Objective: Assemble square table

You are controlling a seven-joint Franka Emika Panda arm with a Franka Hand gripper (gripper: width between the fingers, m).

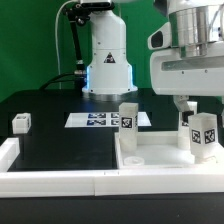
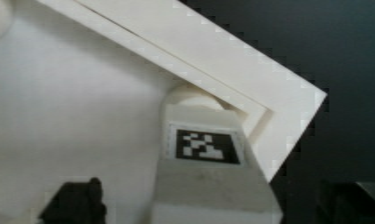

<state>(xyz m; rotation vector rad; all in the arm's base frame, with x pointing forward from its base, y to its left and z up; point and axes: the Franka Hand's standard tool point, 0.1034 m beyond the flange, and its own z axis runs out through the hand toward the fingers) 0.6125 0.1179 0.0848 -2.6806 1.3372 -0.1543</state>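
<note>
The square table's top lies flat at the exterior view's front right, a white slab with a raised rim. Three tagged legs stand upright on it, one near its far left corner and two near its right side. My gripper hangs just above one of the right legs. In the wrist view that leg rises at a corner of the slab, and my gripper straddles it, open. A dark finger stands clear of the leg's side. A fourth leg block lies loose at the far left.
The marker board lies flat in front of the robot base. White border rails run along the front edge and the left side of the black table.
</note>
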